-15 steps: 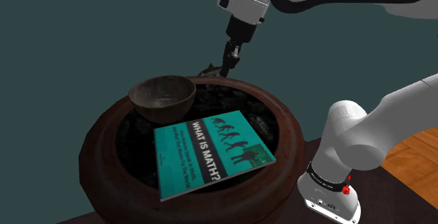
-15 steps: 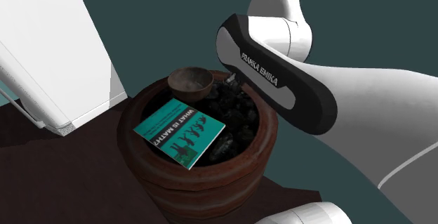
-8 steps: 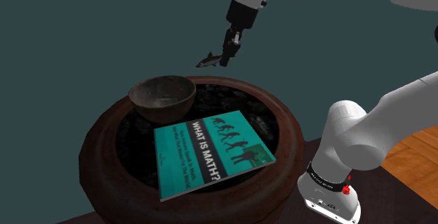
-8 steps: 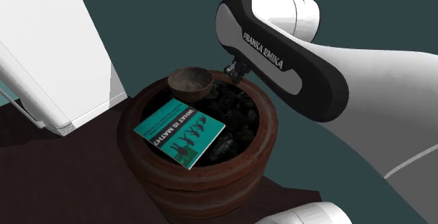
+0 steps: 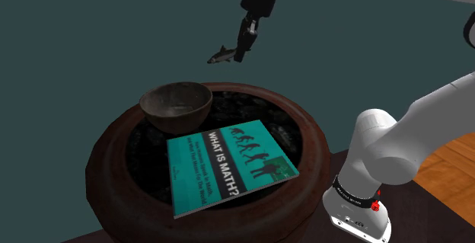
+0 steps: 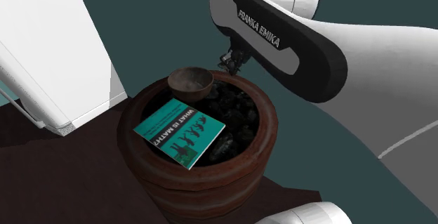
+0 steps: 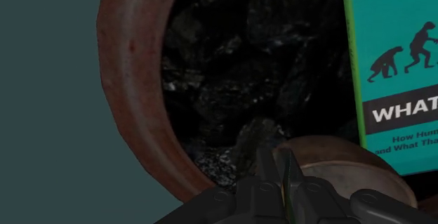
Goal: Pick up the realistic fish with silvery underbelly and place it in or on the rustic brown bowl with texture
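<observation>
Grey-backed and paler below, the fish (image 5: 221, 54) hangs in the air, pinched at its tail end by the black hand (image 5: 243, 53), whose two fingers are clenched on it. The fish lies roughly level, with its head pointing toward the shoulder view's left. It is well clear of everything beneath it, seen against the dark teal backdrop.

Below it stands a big reddish-brown pot (image 5: 113, 160) filled with dark, coal-like lumps (image 5: 232, 112). The brown bowl (image 5: 176, 106) sits upright on these lumps at the pot's far side, against the rim. In the shoulder view it is below the fish and to its left. A teal book (image 5: 228, 165) titled "WHAT IS MATH?" lies face up and slightly tilted on the lumps, just in front of the bowl.

In the second exterior view, the hand (image 6: 230, 62) hovers just past the pot's far rim, near the bowl (image 6: 189, 82), and a large white cabinet (image 6: 49, 54) stands at that view's left. In the wrist view the fingers (image 7: 267, 165) stand almost together, with the bowl (image 7: 330, 165) and the book (image 7: 396, 68) beyond them.

The pot rests on a dark brown bench (image 5: 430, 220).
</observation>
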Available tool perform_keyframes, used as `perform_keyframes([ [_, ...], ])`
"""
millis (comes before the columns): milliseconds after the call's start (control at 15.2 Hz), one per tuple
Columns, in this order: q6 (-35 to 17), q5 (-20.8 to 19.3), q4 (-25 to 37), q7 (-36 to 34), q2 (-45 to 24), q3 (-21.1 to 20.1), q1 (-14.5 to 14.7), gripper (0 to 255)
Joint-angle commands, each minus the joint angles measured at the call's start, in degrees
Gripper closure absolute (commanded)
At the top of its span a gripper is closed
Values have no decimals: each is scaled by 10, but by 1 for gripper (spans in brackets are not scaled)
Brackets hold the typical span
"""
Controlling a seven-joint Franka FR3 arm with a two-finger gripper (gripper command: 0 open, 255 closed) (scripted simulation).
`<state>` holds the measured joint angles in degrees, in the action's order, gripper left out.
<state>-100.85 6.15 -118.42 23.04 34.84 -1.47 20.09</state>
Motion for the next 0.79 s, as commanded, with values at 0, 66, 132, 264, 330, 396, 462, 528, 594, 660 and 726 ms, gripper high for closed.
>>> perform_keyframes([
  [0,-10,3,20,-18,-28,-16,4,255],
  [66,-16,4,31,-28,-44,-25,5,255],
  [132,-21,4,43,-38,-60,-34,7,255],
  [264,-30,3,68,-58,-93,-52,10,255],
  [330,-35,1,82,-68,-110,-61,12,255],
  [396,-38,-1,97,-79,-128,-69,13,255],
  [462,-41,-4,113,-89,-146,-78,15,255],
  [528,-44,-7,129,-100,-164,-86,16,255],
  [594,-46,-11,146,-111,-183,-95,18,255],
  [660,-48,-16,164,-122,-202,-103,19,255],
  [726,-49,-22,183,-133,-221,-111,21,255],
])
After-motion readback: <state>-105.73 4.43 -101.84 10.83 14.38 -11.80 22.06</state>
